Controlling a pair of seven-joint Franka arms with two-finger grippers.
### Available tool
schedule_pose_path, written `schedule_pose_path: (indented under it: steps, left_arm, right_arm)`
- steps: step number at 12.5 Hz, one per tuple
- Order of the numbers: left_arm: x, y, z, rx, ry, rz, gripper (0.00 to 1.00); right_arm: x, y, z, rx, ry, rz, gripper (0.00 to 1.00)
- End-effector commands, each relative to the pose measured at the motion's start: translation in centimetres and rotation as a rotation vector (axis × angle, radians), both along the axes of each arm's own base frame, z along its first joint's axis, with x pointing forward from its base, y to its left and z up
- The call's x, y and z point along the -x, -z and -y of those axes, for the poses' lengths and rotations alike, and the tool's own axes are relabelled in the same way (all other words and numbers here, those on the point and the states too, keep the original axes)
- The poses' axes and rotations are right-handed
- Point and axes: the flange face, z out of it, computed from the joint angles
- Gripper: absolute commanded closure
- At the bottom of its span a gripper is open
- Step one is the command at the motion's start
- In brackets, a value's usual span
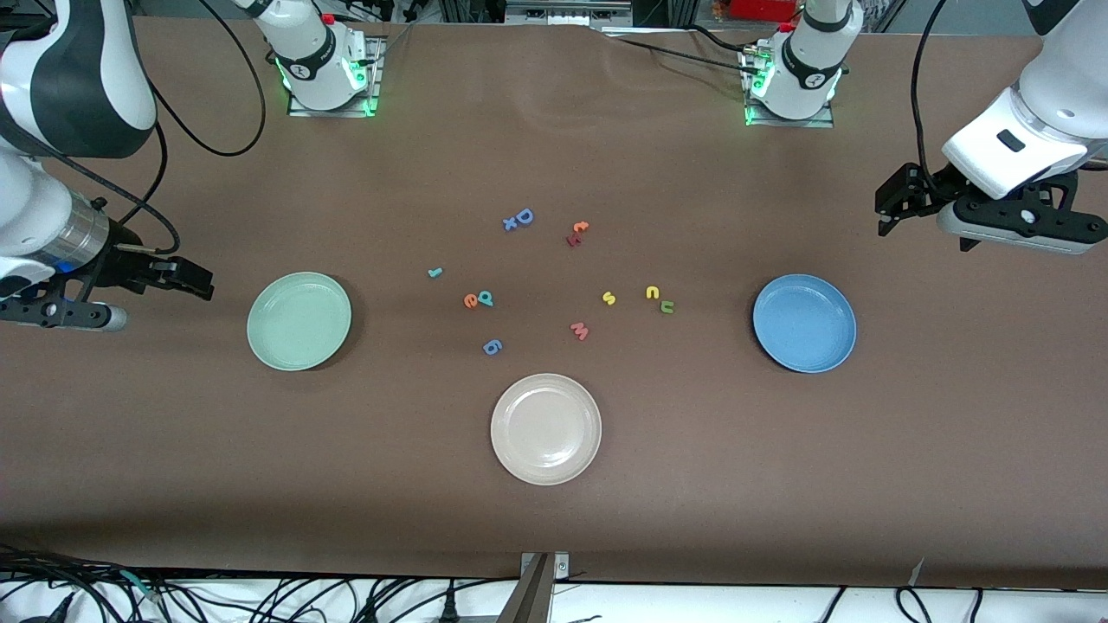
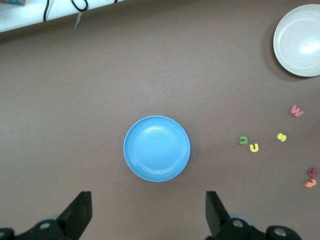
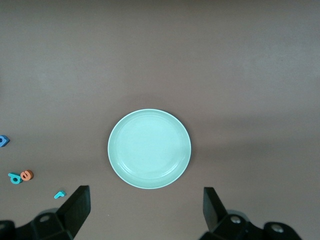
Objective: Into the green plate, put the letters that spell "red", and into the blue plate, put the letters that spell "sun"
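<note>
Closest to the front camera is the beige plate [image 1: 545, 428], which isn't part of the job at all. Sweeping across from the right arm's end of the surface: the right gripper [image 1: 186, 279] hangs high over bare brown surface just off the green plate [image 1: 299, 321], jaws spread wide, nothing in them. The green plate has nothing in it yet.

Then the letters. The teal "r" [image 1: 434, 272] sits alone, and the orange "e" [image 1: 470, 301] and teal "d" [image 1: 486, 298] are touching each other, a bit nearer the camera. A blue "6" [image 1: 492, 347] lies between them and the beige plate. Further along come the yellow "s" [image 1: 608, 298], then the yellow "n" [image 1: 652, 292] and olive "u" [image 1: 666, 305] snugged together. The blue plate [image 1: 804, 323] is empty too, and the left gripper [image 1: 900, 203] hovers off its edge toward the left arm's end, jaws also wide apart and empty.

These pieces look like tiny foam cutouts, so probably featherlight and a bit squishy. I'd pinch each across its outer edges, straight down. The touching pairs are the annoying part: grabbing the "e" could easily drag the "d" along.
</note>
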Motion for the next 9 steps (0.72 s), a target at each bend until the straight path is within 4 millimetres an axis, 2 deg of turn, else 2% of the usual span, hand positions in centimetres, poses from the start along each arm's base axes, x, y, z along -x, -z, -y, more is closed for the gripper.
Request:
schedule_pose_path:
  steps: [1, 4, 6, 9]
  left_arm:
    - [-0.2, -0.6, -0.4, -0.026, 0.006, 0.001, 0.00]
    - [0.2, -1.2, -0.6, -0.026, -0.008, 0.010, 0.00]
    - [0.0, -1.2, -1.8, -0.017, -0.032, 0.009, 0.00]
    - [0.7, -0.7, -2.0, -0.023, -0.042, -0.052, 0.00]
  right_arm:
    - [0.0, -0.6, 0.0, -0.047, 0.019, 0.011, 0.00]
    - [0.0, -0.6, -0.2, -0.056, 0.024, 0.012, 0.00]
    - [-0.1, -0.5, -0.5, -0.056, 0.020, 0.012, 0.00]
    - [-0.1, -0.4, -0.1, -0.056, 0.017, 0.008, 0.00]
